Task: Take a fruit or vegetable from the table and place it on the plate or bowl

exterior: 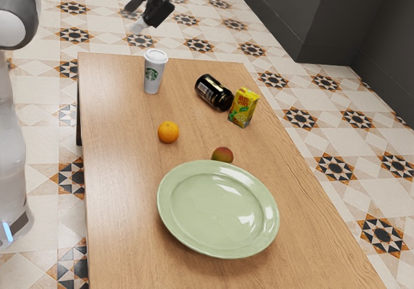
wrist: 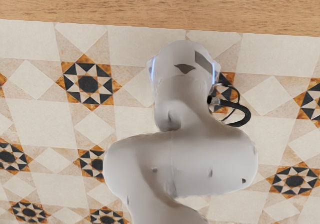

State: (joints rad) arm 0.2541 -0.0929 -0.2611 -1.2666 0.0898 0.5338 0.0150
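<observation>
We're looking at a wooden table (exterior: 116, 192), and a pale green plate (exterior: 218, 208) sits flat on its near half. Right at the plate's far rim we spot a small red-yellow fruit (exterior: 222, 154), with an orange (exterior: 168, 132) a little beyond. Toward the far edge, a white lidded cup (exterior: 154, 71) stands upright. A dark jar (exterior: 214, 92) lies on its side, and a yellow carton (exterior: 244, 107) is just beside it.

The exterior camera looks down the worktop (exterior: 116, 172) from above its near end, while the wrist camera looks closely at the arm (wrist: 185, 159), sharing worktop edge and floor (wrist: 40, 119).
</observation>
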